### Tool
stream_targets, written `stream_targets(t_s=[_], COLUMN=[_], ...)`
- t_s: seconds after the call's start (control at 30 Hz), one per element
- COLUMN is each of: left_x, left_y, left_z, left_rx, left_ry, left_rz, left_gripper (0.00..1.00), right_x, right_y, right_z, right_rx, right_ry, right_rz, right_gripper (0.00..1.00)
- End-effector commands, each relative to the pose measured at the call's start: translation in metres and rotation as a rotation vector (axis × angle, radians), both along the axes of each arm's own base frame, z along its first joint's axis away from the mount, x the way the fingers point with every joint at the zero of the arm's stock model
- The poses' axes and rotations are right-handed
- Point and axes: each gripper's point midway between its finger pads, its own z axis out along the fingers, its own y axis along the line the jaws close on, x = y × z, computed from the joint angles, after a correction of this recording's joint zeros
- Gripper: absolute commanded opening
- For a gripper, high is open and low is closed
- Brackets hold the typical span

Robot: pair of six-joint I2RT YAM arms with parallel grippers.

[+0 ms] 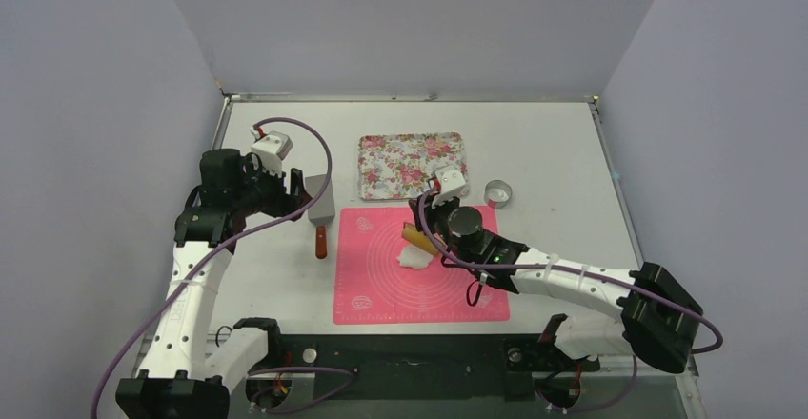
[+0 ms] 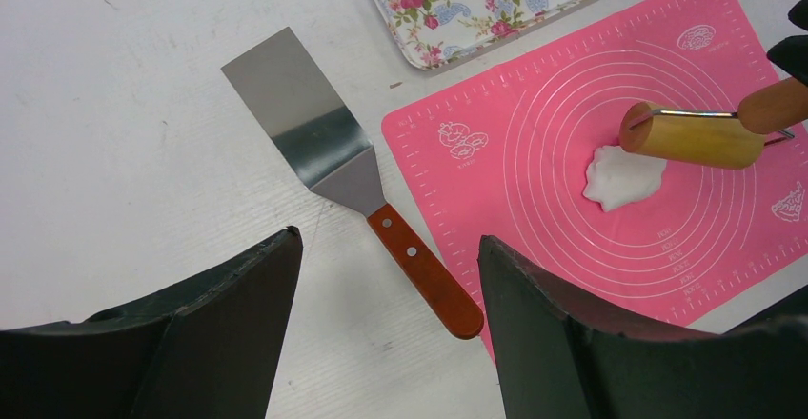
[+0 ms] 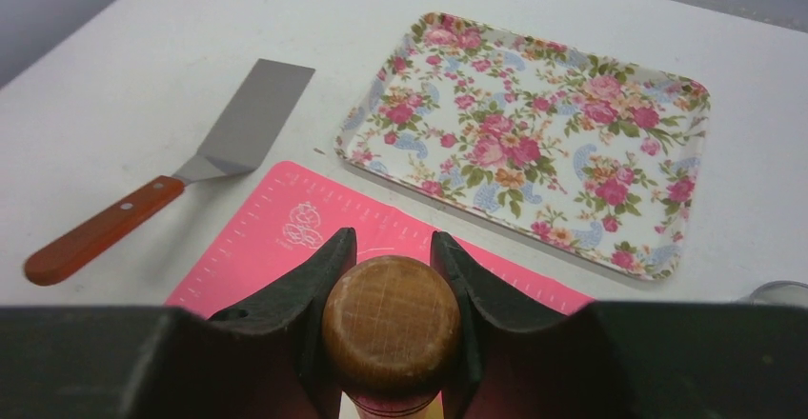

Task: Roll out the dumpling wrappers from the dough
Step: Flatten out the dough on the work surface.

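On the pink mat (image 1: pixel 381 290), which lies near the front edge of the table (image 1: pixel 553 152), we see the dough (image 1: pixel 415 259) a little left of the mat's middle, a small white lump with a ragged outline, only partly flattened. The right arm (image 1: pixel 572 281) reaches over it, its jaws clenched around the wooden handle of the rolling pin (image 2: pixel 694 138). The barrel lies on the far edge of the dough, as far as we can tell, so we think pressing and rolling is the step in hand. The left arm (image 1: pixel 195 276) hangs above the table beside the mat's left edge with its jaws released and holding nothing, probably kept aside so that it does not disturb the roller. Below it lies the spatula (image 2: pixel 324 143), blade toward the far edge, close enough to lift cut pieces when it is needed. The floral tray (image 1: pixel 365 167) waits just behind the mat, and we suppose it is there to receive the dumpling wrappers, of which we see none cut yet. The metal ring cutter (image 1: pixel 498 192) stands to the right of the tray, untouched.
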Motion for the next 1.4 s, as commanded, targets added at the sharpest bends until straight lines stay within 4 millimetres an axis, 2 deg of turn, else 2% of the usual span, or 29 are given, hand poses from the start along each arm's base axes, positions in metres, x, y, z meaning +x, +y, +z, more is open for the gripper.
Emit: stream_targets(t_s=[0.0, 0.07, 0.17, 0.33, 0.43, 0.53, 0.67, 0.83, 0.97, 1.07, 1.13, 1.37], left_x=[0.009, 0.009, 0.008, 0.006, 0.006, 0.006, 0.007, 0.007, 0.007, 0.006, 0.005, -0.002], left_y=[-0.003, -0.004, -0.003, -0.003, -0.002, -0.002, -0.002, -0.002, -0.002, -0.001, 0.000, 0.004], left_z=[0.030, 0.029, 0.029, 0.028, 0.027, 0.026, 0.027, 0.028, 0.028, 0.029, 0.028, 0.005], left_rx=[-0.021, -0.023, -0.024, -0.020, -0.017, -0.017, -0.018, -0.018, -0.017, -0.017, -0.013, 0.003], left_ry=[-0.090, -0.090, -0.088, -0.084, -0.082, -0.081, -0.083, -0.082, -0.086, -0.088, -0.084, -0.054], left_rz=[-0.012, -0.015, -0.012, -0.011, -0.012, -0.012, -0.010, -0.012, -0.010, -0.006, -0.004, 0.009], left_gripper=[0.66, 0.66, 0.66, 0.66, 0.66, 0.66, 0.66, 0.66, 0.66, 0.66, 0.66, 0.66], right_x=[-0.010, -0.013, -0.007, 0.010, 0.014, 0.006, 0.001, 0.016, 0.005, -0.007, -0.009, 0.010], right_y=[0.028, 0.039, 0.047, 0.039, 0.031, 0.030, 0.027, 0.010, 0.032, 0.049, 0.050, 0.028], right_z=[0.051, 0.037, 0.016, 0.003, -0.015, -0.032, -0.042, -0.034, -0.022, -0.026, -0.027, -0.016], right_rx=[0.168, 0.170, 0.140, 0.092, 0.020, -0.004, -0.020, -0.015, -0.009, 0.005, 0.014, -0.007], right_ry=[-0.059, -0.028, -0.003, -0.005, 0.004, 0.026, 0.034, 0.020, 0.005, 0.022, 0.025, 0.007], right_rz=[0.080, 0.110, 0.105, 0.060, 0.032, 0.043, 0.032, -0.015, 0.043, 0.087, 0.088, 0.027], right_gripper=[0.00, 0.00, 0.00, 0.00, 0.00, 0.00, 0.00, 0.00, 0.00, 0.00, 0.00, 0.00])
